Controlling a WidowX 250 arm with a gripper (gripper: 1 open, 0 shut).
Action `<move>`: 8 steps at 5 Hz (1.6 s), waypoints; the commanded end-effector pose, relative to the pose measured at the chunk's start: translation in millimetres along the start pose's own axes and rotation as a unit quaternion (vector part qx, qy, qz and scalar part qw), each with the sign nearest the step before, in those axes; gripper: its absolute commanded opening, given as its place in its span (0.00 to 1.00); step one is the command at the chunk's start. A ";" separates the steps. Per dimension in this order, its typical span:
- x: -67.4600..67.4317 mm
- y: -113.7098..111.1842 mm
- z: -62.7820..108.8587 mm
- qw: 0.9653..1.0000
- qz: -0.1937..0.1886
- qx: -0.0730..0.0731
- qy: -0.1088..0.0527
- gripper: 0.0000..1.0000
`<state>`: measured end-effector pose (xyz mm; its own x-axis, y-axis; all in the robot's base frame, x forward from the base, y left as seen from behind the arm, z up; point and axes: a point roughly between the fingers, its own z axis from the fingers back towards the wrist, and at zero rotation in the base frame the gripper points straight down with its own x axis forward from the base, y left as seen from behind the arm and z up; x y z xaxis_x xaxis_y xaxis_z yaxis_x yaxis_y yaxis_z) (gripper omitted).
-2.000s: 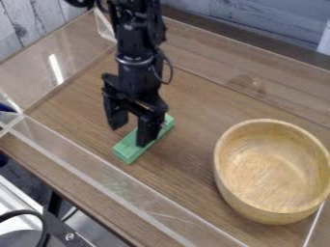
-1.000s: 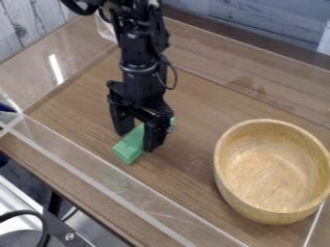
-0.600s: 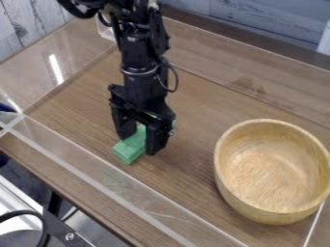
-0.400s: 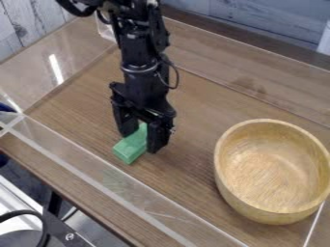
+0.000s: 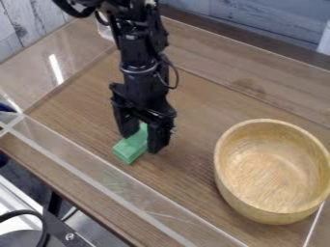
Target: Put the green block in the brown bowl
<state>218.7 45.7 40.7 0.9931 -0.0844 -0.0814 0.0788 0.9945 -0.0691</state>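
The green block [image 5: 129,150] lies on the wooden table, its near end showing below the black gripper [image 5: 142,138]. The gripper points straight down over the block with its two fingers [image 5: 161,137] spread on either side of it, open and low near the table. The block's far part is hidden behind the fingers. Whether the fingers touch the block I cannot tell. To the right, apart from the arm, sits the brown bowl [image 5: 273,205], round, light wood, with nothing inside.
A clear plastic wall [image 5: 77,164] runs along the table's near-left edge and another along the back. Bare tabletop [image 5: 194,159] separates the block from the bowl. Black cables [image 5: 26,232] hang at the lower left, outside the wall.
Two seconds ago the gripper stood a little higher and to the left over the block; it came down around it. Over the last second nothing visibly moved.
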 end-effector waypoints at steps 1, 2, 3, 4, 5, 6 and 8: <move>5.9 3.1 13.5 0.999 0.005 0.006 -0.033 1.00; 5.4 3.4 14.0 0.999 0.008 0.004 -0.036 1.00; 5.8 4.6 11.2 0.999 0.011 0.004 -0.033 1.00; 6.2 5.7 8.5 0.999 0.014 0.003 -0.030 1.00; 6.6 7.0 5.5 1.000 0.016 0.003 -0.026 1.00; 7.0 8.4 2.1 1.000 0.019 0.003 -0.023 1.00; 8.2 10.5 2.2 0.999 0.023 -0.001 -0.022 0.00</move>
<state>220.1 53.3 34.9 0.9968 -0.0364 -0.0714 0.0310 0.9967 -0.0755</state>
